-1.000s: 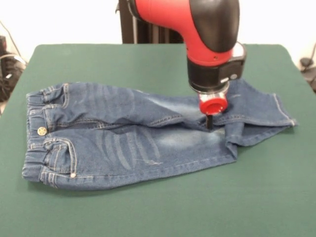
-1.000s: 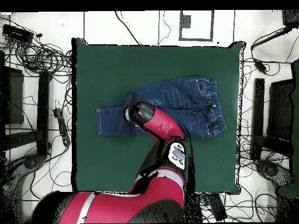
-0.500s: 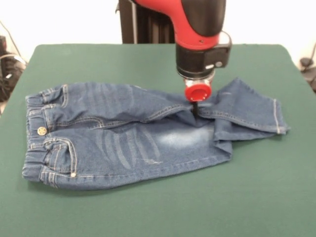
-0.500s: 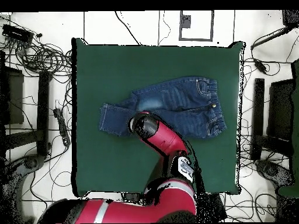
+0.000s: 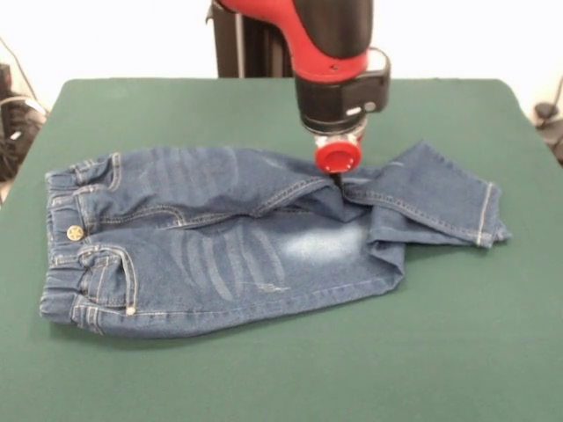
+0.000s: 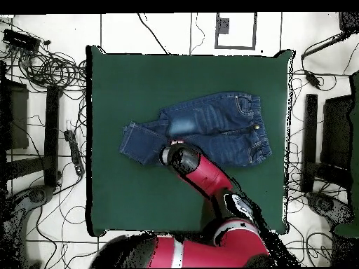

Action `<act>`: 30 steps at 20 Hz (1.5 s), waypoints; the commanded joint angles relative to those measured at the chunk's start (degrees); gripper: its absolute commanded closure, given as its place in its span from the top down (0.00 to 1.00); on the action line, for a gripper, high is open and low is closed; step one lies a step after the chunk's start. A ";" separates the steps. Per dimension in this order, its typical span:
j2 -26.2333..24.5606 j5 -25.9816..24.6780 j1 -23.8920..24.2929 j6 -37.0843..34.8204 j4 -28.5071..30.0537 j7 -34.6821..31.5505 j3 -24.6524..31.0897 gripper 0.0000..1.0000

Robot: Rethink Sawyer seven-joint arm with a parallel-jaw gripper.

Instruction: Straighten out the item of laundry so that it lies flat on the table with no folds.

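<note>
The item of laundry [image 5: 220, 237], a small pair of blue jeans, lies on the green table [image 5: 176, 114] with its waistband at the left in the front view. Its far leg is creased, and the leg's end bends over the near leg's hem at the right. My gripper [image 5: 338, 182] stands straight down on the far leg's inner seam, shut on the denim, and creases run out from that spot. In the overhead view the jeans [image 6: 210, 126] lie mid-table [image 6: 140, 77] with the waistband at the right. There the arm's red wrist [image 6: 184, 160] hides the gripper.
Green table surface surrounds the jeans on all sides. Off the table in the overhead view, cables [image 6: 49, 66] and dark equipment [image 6: 329, 133] lie along both sides on the floor.
My gripper has dragged the far leg left and toward the table's far side in the front view. The leg's end has swung along and now overlaps the near leg's hem.
</note>
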State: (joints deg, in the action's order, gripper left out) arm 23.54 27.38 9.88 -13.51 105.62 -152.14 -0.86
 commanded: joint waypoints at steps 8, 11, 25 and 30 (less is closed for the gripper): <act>-1.92 -1.71 9.61 2.47 11.47 -5.25 25.59 1.00; 1.36 0.34 5.67 -7.05 9.90 -7.31 21.03 1.00; 1.66 -6.99 -11.12 -25.16 -16.50 -6.39 -9.65 1.00; 1.51 -6.37 -7.26 -29.79 -19.57 -3.99 -4.71 1.00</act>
State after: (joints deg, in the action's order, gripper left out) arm 26.33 20.45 -0.10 -35.14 93.78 -152.14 -8.94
